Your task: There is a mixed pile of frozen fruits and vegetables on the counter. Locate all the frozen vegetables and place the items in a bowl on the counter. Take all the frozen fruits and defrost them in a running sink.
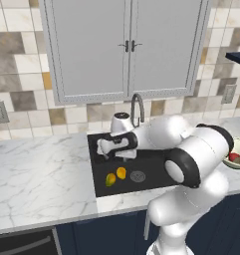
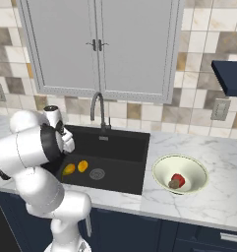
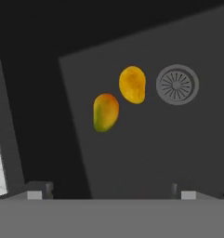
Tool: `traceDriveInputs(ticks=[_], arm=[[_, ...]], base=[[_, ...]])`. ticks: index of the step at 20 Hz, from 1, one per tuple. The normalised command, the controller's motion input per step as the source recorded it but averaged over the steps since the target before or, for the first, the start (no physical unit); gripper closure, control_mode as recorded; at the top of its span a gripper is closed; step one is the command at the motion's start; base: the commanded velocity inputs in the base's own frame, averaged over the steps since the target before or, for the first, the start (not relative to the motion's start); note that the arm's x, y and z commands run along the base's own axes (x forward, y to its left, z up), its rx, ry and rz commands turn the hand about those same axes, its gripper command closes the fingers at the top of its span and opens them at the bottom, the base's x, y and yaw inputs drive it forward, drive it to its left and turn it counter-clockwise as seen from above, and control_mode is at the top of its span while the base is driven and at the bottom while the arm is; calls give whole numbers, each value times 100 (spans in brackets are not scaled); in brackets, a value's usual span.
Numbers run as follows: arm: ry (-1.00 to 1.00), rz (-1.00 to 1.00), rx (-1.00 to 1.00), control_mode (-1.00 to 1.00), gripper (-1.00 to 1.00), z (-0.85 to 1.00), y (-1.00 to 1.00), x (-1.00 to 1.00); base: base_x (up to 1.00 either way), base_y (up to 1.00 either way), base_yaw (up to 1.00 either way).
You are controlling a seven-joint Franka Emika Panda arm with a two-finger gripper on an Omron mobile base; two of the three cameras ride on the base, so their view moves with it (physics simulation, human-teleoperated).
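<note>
Your gripper (image 1: 102, 148) hangs above the left part of the sink (image 2: 121, 149), pointing down into the basin. In the hand view its two dark finger tips sit wide apart at the bottom with nothing between them, so read it as spread open and empty.

Straight below, on the black sink floor, lie the two mangoes. The greener mango (image 3: 105, 112) is nearer the gripper's centre line, and the yellower mango (image 3: 132, 84) sits at about 1 o'clock from it, just beside it, the two close but not clearly touching. The round steel drain (image 3: 177, 84) is at 3 o'clock from the yellower one, near it. From the left base camera the pair appears as the greener mango (image 1: 110, 180) and yellower mango (image 1: 121, 173), with the drain (image 1: 137, 176) to their right.

The gooseneck faucet (image 2: 97, 109) rises at the back rim of the sink, at 12 o'clock from the fruit; no stream of water is visible from it.

Farther out, on the marble counter (image 2: 189, 202) at 3 o'clock from the sink, the pale bowl (image 2: 161, 167) holds the red round vegetable (image 2: 178, 178) and the grey-brown mushroom-like lump (image 2: 173, 184), touching each other.

Should you need to move a mango, expect it to be frozen hard, light, smooth and likely slippery. Close across its narrow middle, not along its length, or it may squirt out.
</note>
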Motion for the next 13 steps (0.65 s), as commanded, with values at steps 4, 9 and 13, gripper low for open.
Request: traceDriveInputs(ticks=[4,9,13], arm=[[-15,-1,4,-100,-100,26,2,-39],[5,-1,0,-100,-100,49,-1,2],[12,-4,4,-100,-100,41,-5,-4]], base=[[0,0,0],[0,0,0],[0,0,0]])
